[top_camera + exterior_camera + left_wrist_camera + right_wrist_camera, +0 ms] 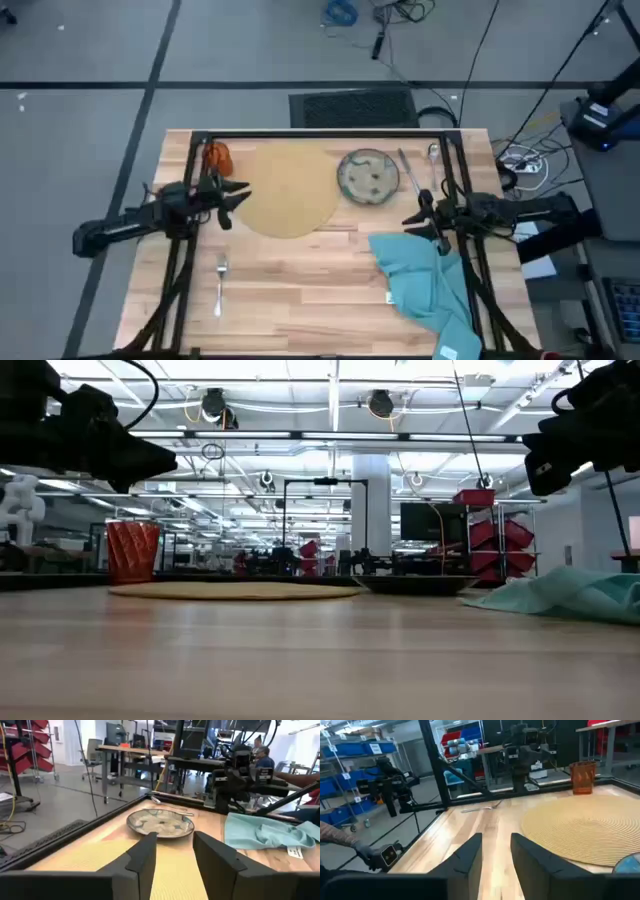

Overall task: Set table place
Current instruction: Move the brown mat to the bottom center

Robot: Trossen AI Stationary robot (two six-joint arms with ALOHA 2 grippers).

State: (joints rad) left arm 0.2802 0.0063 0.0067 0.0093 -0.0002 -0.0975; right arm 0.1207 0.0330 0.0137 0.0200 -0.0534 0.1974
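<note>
Left gripper (238, 197) open and empty over the mat's (290, 190) left edge; right gripper (412, 222) likewise, over the table's (300, 300) right side.

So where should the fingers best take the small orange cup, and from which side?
Probably the rim or upper wall of the small orange cup, coming from above: it stands upright at the round tan mat's edge, mouth upward, with the left gripper close by.

Two dark, matte arms are shown, each ended by a two-finger gripper with flat, angular black fingers (145, 857).
</note>
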